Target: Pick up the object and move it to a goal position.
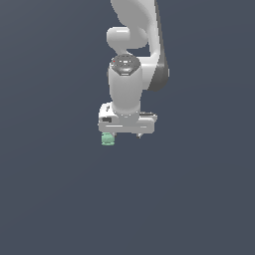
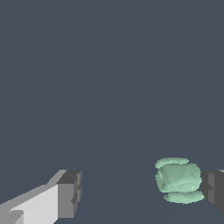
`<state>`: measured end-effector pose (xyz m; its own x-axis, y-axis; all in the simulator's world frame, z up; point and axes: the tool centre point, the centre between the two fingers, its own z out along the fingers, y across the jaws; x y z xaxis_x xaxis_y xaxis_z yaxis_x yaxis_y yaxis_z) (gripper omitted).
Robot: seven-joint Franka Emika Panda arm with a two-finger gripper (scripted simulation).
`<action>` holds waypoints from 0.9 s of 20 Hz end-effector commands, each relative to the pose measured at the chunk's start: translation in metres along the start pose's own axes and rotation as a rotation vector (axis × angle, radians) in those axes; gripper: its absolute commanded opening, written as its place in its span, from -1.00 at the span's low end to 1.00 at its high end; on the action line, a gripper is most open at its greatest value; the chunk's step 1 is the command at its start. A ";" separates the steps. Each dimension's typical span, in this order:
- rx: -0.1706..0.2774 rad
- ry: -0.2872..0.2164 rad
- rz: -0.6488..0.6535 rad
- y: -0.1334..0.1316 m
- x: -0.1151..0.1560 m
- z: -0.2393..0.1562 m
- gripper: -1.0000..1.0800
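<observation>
I see the tool (image 1: 123,134) spread wide, its two dark-padded fingers (image 2: 70,194) far apart and gripping nothing. The pale mint-green object (image 2: 178,179) sits below one finger pad, under the tool's end on the exterior view's left. No readable writing anywhere.

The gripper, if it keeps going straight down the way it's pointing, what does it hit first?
Probably the mint-green object. The gripper is open, and the mint-green object sits below one finger, not centred between them, though depth is unclear.
</observation>
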<state>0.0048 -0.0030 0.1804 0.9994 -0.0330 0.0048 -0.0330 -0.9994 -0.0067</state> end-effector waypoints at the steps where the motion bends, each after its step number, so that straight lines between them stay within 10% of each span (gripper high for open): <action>1: 0.000 0.000 0.000 0.000 0.000 0.000 0.92; 18: 0.021 0.027 0.041 0.018 0.006 -0.015 0.92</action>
<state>0.0114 -0.0196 0.1976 0.9967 -0.0748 0.0324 -0.0739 -0.9968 -0.0292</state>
